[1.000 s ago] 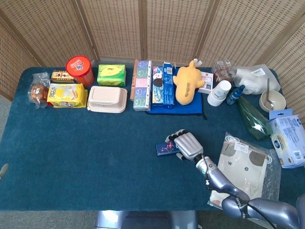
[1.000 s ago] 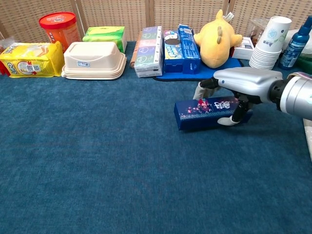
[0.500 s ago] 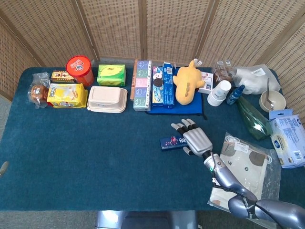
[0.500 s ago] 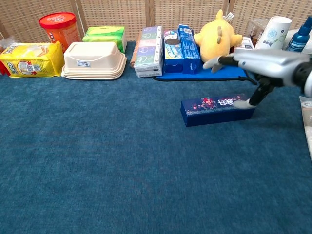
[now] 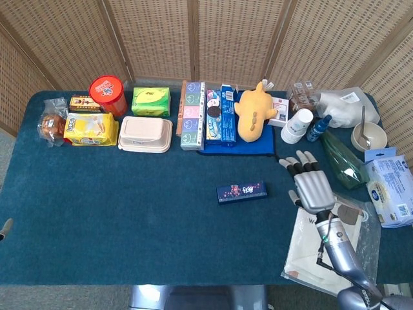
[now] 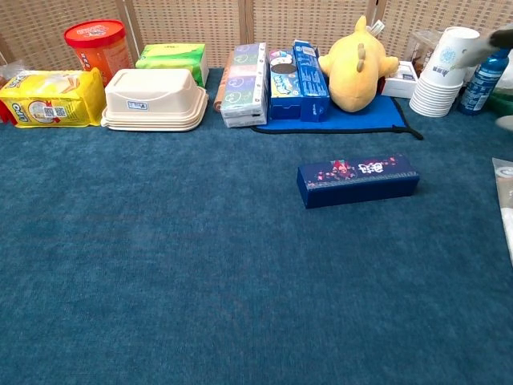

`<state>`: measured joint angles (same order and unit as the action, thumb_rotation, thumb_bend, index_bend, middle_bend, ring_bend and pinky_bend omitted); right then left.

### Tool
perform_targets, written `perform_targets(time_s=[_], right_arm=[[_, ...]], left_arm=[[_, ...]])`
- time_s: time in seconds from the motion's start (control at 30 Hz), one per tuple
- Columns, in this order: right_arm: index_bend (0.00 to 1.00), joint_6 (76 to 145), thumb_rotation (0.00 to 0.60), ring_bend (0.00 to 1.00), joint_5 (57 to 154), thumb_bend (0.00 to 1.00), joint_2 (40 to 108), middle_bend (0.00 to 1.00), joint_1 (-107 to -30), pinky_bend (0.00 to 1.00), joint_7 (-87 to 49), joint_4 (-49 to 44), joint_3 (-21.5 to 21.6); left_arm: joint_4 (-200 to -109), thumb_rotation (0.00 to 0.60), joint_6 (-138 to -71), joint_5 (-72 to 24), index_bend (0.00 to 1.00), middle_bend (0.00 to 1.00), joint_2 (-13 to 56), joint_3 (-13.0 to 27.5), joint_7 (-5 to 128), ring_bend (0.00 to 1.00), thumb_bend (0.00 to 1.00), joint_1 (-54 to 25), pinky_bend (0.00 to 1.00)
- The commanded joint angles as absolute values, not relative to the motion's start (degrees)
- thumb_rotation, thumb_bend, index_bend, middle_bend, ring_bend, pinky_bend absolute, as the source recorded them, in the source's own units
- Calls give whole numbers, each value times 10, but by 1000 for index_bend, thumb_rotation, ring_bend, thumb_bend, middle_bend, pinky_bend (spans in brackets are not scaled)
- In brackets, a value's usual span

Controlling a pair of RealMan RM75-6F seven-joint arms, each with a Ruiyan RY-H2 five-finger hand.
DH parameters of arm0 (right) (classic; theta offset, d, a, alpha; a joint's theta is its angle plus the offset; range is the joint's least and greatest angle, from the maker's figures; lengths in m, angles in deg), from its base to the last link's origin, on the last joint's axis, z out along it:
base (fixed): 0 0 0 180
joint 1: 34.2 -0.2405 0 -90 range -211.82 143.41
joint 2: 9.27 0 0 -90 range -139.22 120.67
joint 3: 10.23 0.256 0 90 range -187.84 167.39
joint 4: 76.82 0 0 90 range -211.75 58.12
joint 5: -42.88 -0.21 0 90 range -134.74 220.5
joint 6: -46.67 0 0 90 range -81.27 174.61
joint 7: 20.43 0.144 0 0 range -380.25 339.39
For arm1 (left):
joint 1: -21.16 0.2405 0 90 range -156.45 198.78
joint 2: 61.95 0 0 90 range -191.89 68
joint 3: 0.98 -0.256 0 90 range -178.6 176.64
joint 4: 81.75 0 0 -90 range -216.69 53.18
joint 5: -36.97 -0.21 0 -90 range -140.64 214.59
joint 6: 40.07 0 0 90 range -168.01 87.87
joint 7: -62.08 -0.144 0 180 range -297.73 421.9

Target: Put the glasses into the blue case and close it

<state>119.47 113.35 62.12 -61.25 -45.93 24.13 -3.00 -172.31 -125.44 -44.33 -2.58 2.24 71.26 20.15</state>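
One blue case (image 5: 242,192) lies closed, flat on blue cloth at frame centre, long side across; glasses not visible. Right hand (image 5: 310,183) at right of centre, apart from case, fingers spread, holding nothing. Left hand barely seen, a fingertip at left edge of head view.

Back row, upper part of frame: one red canister (image 5: 107,94), one green packet (image 5: 151,101), one yellow packet (image 5: 91,128), one cream lidded box (image 5: 146,134), one yellow plush toy (image 5: 253,111), one stack of paper cups (image 6: 446,71). One clear bag (image 5: 329,237) lower right.
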Motion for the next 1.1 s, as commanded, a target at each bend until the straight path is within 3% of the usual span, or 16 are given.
perform_targets(time_s=[0.03, 0.47, 1.1], right_arm=[[248, 1250, 600, 127, 1157, 304, 606, 253, -572, 157, -486, 249, -51], [351, 1366, 600, 204, 1190, 305, 595, 316, -448, 173, -453, 240, -108], [353, 1359, 600, 172, 1226, 306, 579, 310, -416, 132, -376, 205, -95]], left_arm=[[-1733, 593, -1259, -444, 132, 85, -16, 23, 694, 0, 292, 201, 0], [-1775, 591, -1303, -479, 139, 91, -9, 3, 603, 0, 293, 223, 0], [-1839, 594, -1326, -506, 140, 93, -18, -3, 552, 0, 292, 233, 0]])
